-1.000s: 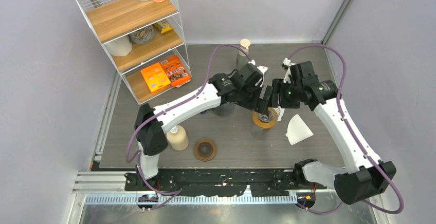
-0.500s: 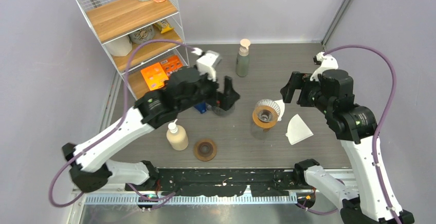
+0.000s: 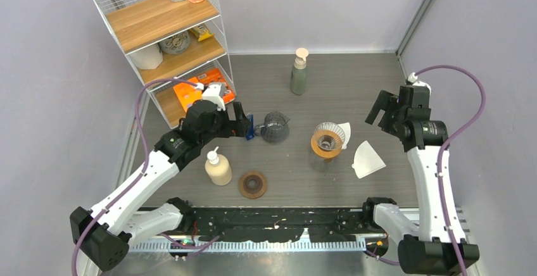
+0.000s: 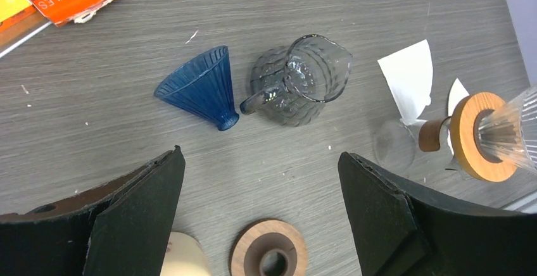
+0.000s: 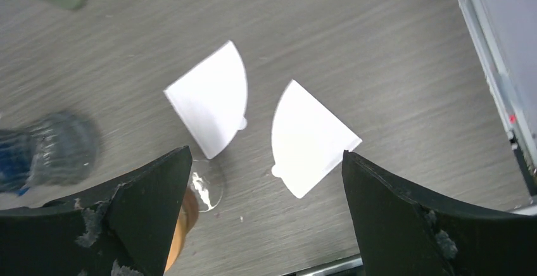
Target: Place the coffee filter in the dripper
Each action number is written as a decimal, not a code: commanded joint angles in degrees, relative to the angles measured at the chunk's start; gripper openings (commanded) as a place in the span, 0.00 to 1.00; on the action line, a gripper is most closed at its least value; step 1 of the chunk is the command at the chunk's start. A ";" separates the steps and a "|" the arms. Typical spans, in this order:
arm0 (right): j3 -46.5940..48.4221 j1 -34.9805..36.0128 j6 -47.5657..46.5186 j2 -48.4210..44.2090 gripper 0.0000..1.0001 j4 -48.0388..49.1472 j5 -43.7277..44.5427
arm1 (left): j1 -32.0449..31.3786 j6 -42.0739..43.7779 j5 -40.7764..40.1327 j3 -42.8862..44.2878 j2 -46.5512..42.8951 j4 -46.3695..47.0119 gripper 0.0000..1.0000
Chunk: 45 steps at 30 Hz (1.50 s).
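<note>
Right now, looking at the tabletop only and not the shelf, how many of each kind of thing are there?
Paper filters: 2
Drippers: 2, one blue, one clear
Glass jug: 1
Wooden ring: 1
Pump bottles: 2
Total: 8

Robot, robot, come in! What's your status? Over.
Left gripper, right gripper: jaws open, empty. One coffee filter beside dripper, second filter farther right, both on table. No obstacle seen.

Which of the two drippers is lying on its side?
The blue dripper, next to the glass jug; the clear dripper with the wooden collar stands upright.
</note>
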 commanded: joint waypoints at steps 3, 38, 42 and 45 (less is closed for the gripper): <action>-10.82 -8.86 2.72 5.09 0.95 7.23 -2.01 | 2.95 -0.31 4.76 -4.50 -2.38 12.88 1.00; -27.61 -7.28 5.60 31.11 0.70 25.19 -6.75 | 5.93 1.81 4.92 -10.29 -4.94 15.15 1.00; -28.19 -7.24 5.47 30.96 0.59 26.40 -9.88 | 5.93 1.71 5.18 -9.89 -4.64 14.83 1.00; -27.86 -7.30 5.10 29.96 0.51 26.02 -10.93 | 5.93 1.71 5.41 -9.69 -4.46 14.67 1.00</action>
